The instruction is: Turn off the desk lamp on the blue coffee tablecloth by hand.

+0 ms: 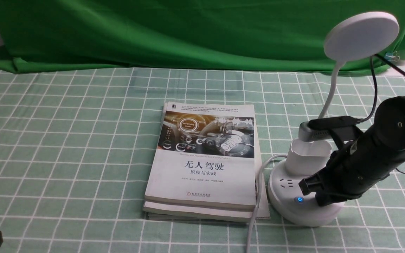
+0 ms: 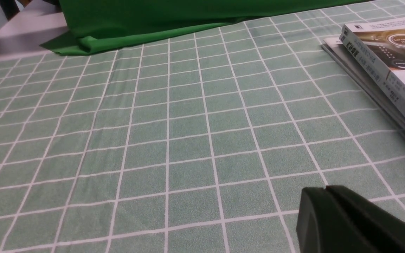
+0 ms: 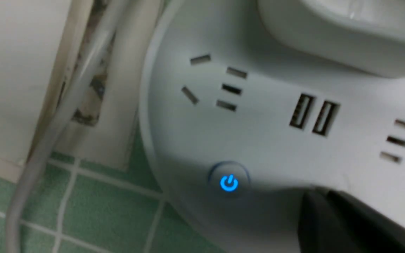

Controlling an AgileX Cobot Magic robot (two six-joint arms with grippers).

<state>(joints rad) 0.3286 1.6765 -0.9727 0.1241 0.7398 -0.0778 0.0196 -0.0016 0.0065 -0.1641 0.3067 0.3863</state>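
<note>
Lamp: one | lit power button: one | books: several, apparently

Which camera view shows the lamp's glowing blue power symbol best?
The right wrist view: there the blue symbol is large and unblocked. The front view shows it small; the left wrist view does not show it.

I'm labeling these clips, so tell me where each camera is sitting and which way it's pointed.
Front view: between the arms, facing forward over the checked tablecloth; the right gripper and a dark bit of the left arm show.
Left wrist view: on the left wrist, facing bare cloth and the books' edge; dark fingertips show.
Right wrist view: on the right wrist, close over the lamp base; dark fingertips show.
Front and right wrist views share the glowing blue power button.
</note>
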